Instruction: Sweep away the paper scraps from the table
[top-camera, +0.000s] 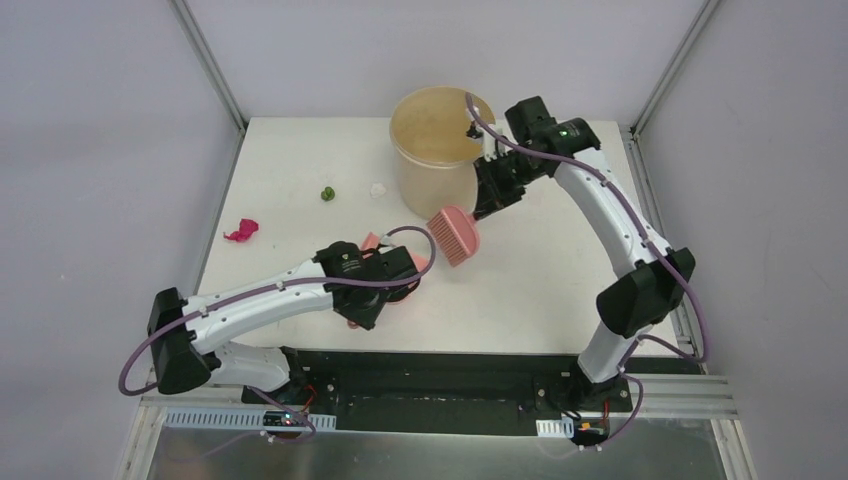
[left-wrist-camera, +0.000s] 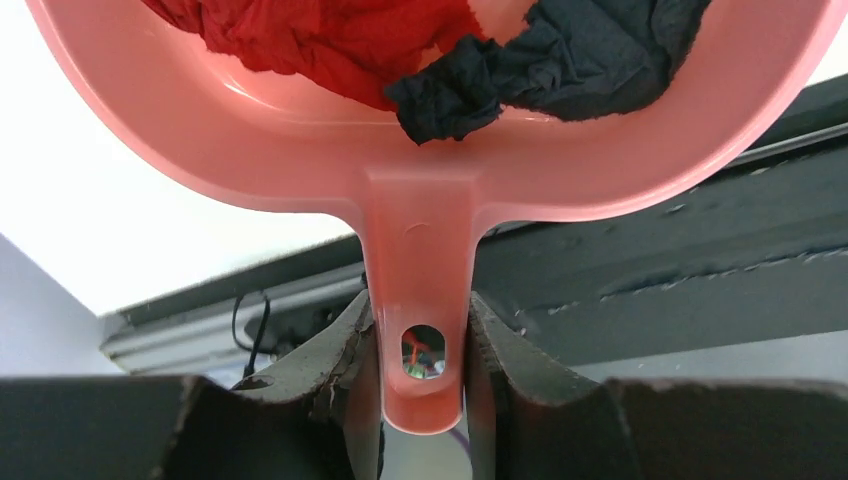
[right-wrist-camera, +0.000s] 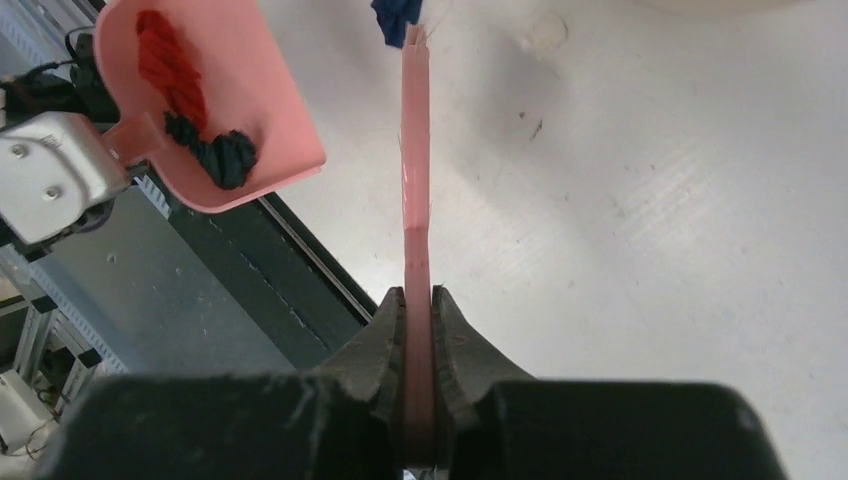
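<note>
Left half of the table (top-camera: 290, 160): was mostly open, just a magenta scrap (top-camera: 241, 231), green scrap (top-camera: 327, 194) and white scrap (top-camera: 378, 188) lying well apart.
Back middle: big tan bucket (top-camera: 440, 150) blocked it.
Centre: was tight, pink brush (top-camera: 455, 235) hung just beside the pink dustpan (right-wrist-camera: 270, 90).
Right front: was bare, easy pass.

Table (top-camera: 540, 300): white, flat, faintly scuffed, black strip along the front edge. Paper scraps: magenta scrap (top-camera: 241, 230) lies crumpled near the left edge. Green scrap (top-camera: 327, 194) and white scrap (top-camera: 378, 188) sit apart toward the back, left of centre. Red wad (left-wrist-camera: 330, 40) and black wad (left-wrist-camera: 560, 60) touch inside the pink dustpan (left-wrist-camera: 250, 150). Blue scrap (right-wrist-camera: 398, 15) is partly in view on the tabletop.
</note>
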